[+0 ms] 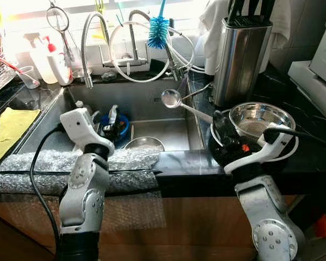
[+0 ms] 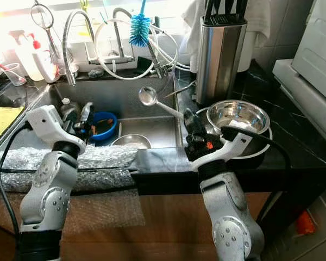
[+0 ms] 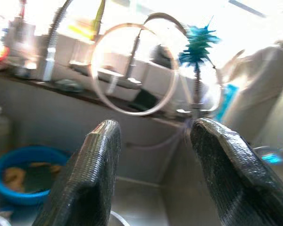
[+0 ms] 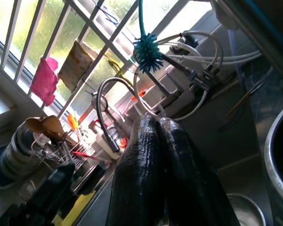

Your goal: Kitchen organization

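**Sink-side standoff with a ladle**

Black countertop wraps a steel sink [image 1: 152, 100], with bubble wrap [image 1: 54, 163] draped over its front edge. Head views show the ladle [image 2: 148, 96] sticking up and left over the sink's right rim, its handle running down into the right gripper [image 2: 194, 132], so it looks clamped on the handle. Right wrist view just shows two black fingers [image 4: 151, 179] pressed together, the handle itself hidden, plus the teal bottle brush [image 4: 147, 52] and window bars behind. Steel bowl [image 1: 259, 119] sits just right of that claw, in a larger metal-rimmed pan whose far side is cut off. Left gripper [image 3: 153, 174] hangs over the sink with fingers apart, nothing between them; blue bowl [image 3: 21, 172] below is blurry, contents hard to make out.
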{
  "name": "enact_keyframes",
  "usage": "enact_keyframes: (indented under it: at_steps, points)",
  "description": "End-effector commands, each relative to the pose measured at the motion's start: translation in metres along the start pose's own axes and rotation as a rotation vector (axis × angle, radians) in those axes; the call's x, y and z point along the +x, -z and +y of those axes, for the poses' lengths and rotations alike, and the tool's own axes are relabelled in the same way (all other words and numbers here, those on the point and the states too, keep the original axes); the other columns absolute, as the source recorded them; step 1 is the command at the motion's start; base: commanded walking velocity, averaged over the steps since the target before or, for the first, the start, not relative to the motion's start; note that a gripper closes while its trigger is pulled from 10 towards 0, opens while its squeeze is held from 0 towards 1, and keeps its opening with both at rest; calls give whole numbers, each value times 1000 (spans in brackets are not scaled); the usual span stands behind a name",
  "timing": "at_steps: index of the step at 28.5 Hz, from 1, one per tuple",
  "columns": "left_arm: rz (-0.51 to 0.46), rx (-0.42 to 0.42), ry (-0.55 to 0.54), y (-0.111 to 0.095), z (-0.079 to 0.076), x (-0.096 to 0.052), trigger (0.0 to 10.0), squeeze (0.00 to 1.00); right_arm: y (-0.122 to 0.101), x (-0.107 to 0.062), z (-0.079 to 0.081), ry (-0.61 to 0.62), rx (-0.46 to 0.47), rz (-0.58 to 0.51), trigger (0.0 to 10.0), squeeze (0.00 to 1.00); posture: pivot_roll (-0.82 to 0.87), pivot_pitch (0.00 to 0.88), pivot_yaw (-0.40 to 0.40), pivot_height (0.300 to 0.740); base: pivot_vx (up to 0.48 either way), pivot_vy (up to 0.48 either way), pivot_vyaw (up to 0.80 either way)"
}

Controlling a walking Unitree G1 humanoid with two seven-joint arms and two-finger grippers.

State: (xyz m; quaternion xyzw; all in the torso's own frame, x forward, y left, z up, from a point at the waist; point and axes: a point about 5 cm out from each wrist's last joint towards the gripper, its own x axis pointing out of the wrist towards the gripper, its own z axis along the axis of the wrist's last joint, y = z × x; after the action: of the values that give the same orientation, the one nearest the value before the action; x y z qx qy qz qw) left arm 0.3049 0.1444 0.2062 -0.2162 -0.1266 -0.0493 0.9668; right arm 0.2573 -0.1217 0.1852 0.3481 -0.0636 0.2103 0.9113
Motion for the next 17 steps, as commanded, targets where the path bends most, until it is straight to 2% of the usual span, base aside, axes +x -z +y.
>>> enact_keyframes:
  at_steps: [1,5,6,8,9,14,17]
  points:
    - [-9,-15,48,-6,-9,1,10000,0,4,1,2,-16,52,8,10000,0,-124,0,92,740,0,0,0]
    - [24,-30,91,0,-17,0,10000,0,5,0,3,-29,47,25,10000,0,-129,0,95,740,0,0,0]
    - [54,-61,131,5,-23,-3,10000,0,7,0,3,-33,50,33,10000,0,-129,0,96,740,0,0,0]
    - [69,-74,147,7,-26,-4,10000,0,7,-1,3,-36,51,35,10000,0,-129,0,96,740,0,0,0]
    - [110,-117,183,12,-30,-7,10000,0,8,-1,5,-53,66,42,10000,0,-129,0,95,740,0,0,0]
    - [136,-123,199,17,-31,-10,10000,0,9,-1,9,-90,100,55,10000,0,-129,0,95,740,0,0,0]
    - [154,-164,206,20,-33,-13,10000,0,12,-3,14,-142,127,86,10000,0,-125,0,92,740,0,0,0]
